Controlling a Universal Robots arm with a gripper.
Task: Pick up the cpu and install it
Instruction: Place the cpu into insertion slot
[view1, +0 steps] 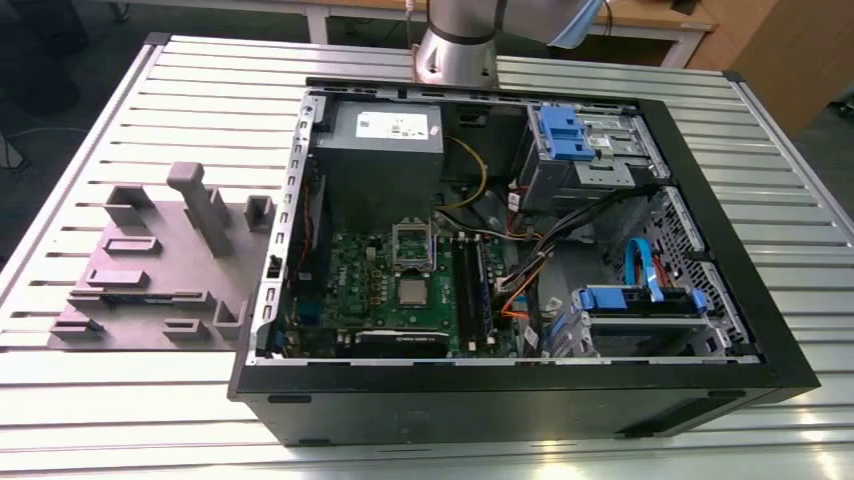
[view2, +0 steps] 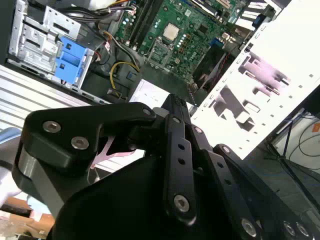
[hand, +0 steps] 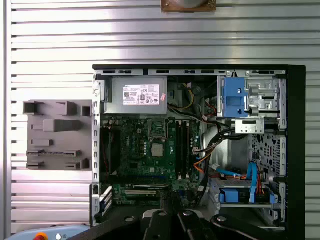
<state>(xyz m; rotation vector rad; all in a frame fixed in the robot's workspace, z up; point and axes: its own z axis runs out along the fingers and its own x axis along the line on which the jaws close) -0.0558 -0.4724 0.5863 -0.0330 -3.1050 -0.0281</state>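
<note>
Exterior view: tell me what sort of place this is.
Probably a robotics lab or test bench for computer assembly. An opened desktop computer case lies on a slatted metal table, a grey fixture sits beside it, and a robot arm's base stands at the table's far edge.

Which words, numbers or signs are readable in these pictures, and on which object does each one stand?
No text is clear enough to quote.
White label on the grey metal power-supply box: printed lines and marks, too small to read.
Green motherboard: pale markings, too small to read.
Small square silvery cpu on the motherboard: any marking is too small to read.
Grey plastic fixture: no print visible.
</note>
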